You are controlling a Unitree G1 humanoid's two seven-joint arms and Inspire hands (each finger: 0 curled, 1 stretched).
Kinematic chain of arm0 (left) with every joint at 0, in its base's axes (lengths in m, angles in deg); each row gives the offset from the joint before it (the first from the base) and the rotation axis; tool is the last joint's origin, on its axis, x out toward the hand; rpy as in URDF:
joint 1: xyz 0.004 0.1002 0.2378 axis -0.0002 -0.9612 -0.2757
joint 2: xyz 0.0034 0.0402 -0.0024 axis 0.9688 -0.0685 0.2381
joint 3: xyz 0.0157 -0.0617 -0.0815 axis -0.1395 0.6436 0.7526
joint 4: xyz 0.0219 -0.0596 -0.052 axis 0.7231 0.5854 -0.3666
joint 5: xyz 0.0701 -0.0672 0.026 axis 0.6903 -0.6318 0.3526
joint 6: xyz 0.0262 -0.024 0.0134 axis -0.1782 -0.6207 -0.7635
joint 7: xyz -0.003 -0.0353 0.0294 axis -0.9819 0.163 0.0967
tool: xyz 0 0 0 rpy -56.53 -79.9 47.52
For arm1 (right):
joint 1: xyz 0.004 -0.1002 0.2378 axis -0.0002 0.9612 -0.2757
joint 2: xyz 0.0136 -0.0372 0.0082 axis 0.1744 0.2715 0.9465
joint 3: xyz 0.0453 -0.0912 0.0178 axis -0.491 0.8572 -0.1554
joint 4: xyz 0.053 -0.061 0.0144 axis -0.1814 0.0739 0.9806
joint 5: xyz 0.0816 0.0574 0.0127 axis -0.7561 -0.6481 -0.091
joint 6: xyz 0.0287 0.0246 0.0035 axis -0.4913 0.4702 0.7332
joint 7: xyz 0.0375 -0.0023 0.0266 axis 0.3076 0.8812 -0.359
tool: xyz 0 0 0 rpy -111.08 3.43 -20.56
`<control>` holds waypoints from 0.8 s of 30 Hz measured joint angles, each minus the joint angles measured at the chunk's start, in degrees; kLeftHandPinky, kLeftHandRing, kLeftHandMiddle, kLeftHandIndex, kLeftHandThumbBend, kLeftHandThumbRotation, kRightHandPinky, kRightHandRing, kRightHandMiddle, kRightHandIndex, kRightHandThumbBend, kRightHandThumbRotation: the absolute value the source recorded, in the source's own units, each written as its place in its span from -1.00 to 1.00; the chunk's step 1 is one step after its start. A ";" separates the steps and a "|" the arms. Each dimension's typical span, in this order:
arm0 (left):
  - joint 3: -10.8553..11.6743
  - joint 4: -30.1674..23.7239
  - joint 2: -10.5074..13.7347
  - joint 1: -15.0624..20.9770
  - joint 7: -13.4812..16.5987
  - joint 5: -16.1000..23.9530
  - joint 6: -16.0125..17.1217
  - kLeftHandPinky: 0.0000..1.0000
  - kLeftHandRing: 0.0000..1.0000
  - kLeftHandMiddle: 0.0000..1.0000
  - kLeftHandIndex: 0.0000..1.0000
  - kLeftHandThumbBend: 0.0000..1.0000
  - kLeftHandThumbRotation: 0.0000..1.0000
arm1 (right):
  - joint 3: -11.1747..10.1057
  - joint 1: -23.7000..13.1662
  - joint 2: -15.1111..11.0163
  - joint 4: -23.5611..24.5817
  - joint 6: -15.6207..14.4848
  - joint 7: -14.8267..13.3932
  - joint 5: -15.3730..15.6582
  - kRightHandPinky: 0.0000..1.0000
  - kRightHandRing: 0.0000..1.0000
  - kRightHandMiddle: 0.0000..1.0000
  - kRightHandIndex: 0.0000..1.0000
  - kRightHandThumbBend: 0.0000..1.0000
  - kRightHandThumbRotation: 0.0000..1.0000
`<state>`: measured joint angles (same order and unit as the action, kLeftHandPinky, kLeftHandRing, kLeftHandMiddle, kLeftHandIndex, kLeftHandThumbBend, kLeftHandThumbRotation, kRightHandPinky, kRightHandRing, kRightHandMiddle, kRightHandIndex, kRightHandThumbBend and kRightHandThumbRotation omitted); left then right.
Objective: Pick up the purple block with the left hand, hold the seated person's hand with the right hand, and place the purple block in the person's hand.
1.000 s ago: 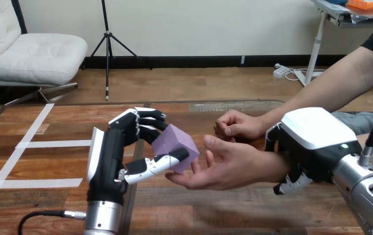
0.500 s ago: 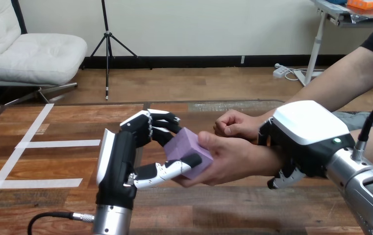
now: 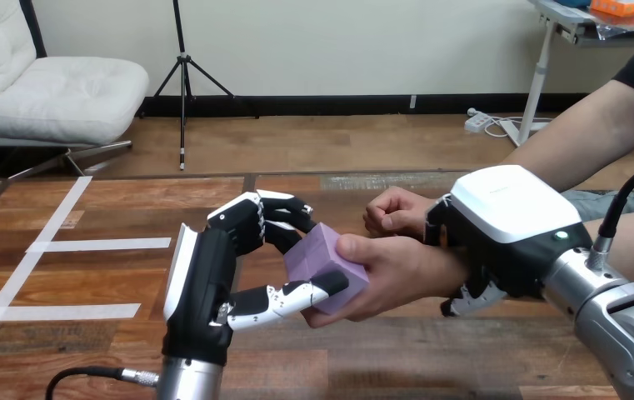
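The purple block (image 3: 320, 253) sits between my left hand (image 3: 203, 283) and the person's hand (image 3: 401, 268) at the table's middle. My left hand's fingers curl over the block's top and its thumb lies across the block's near side. The person's hand wraps the block's right side, with the thumb on top and the fingers beneath. My right hand (image 3: 505, 225) lies over the person's wrist (image 3: 453, 271), its fingers curled round it from above and below. The block's underside is hidden.
The person's other hand (image 3: 396, 212) rests as a fist on the wooden table (image 3: 88, 350), just behind the held wrist. White tape strips (image 3: 101, 244) cross the table at the left.
My left hand has carried the block rightwards into the person's palm, and the person's fingers have closed round it. My right hand has shifted a little left and up on the wrist.
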<state>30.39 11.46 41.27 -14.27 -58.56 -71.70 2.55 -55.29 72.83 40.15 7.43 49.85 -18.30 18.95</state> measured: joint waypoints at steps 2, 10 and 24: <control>-0.02 -0.28 -0.01 -0.33 -0.21 -0.10 0.00 -0.18 -0.11 0.01 0.08 0.53 -0.90 | 0.00 0.00 0.05 -0.01 0.28 -0.17 -0.05 -0.42 -0.30 -0.18 -0.07 0.58 -1.00; -0.19 -0.63 -0.19 -1.12 -1.55 -1.51 -0.11 -0.16 -0.09 0.01 0.08 0.51 -0.92 | 0.00 0.00 0.50 -0.01 0.53 -0.26 -0.09 -0.38 -0.24 -0.12 -0.03 0.54 -1.00; -0.44 -1.03 -0.46 -2.68 -3.22 -2.37 -0.53 -0.13 -0.08 0.02 0.09 0.52 -0.92 | 0.17 0.00 1.24 -0.01 0.26 0.68 -0.08 -0.30 -0.17 -0.05 0.03 0.49 -1.00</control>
<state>29.96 10.42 40.81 -16.94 -61.78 -74.06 2.02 -55.12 72.84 41.40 7.42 50.11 -17.62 18.87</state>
